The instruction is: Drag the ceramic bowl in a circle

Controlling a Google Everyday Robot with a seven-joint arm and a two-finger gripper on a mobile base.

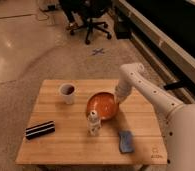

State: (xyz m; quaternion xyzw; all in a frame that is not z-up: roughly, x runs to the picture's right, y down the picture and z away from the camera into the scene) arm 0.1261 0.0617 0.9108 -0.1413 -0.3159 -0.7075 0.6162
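The ceramic bowl (pixel 102 105) is wide, shallow and orange-red, standing near the middle of the wooden table (pixel 56 147), right of centre. My white arm comes in from the right and bends down to the bowl's right rim. The gripper (pixel 119 98) is at that rim, touching or just beside it. A small white bottle (pixel 93 124) stands right in front of the bowl, close to its near edge.
A white cup (pixel 67 93) with a dark inside stands left of the bowl. A black bar-shaped object (pixel 40 129) lies at the front left. A blue object (pixel 125 141) lies at the front right. An office chair (pixel 88 17) stands on the floor behind.
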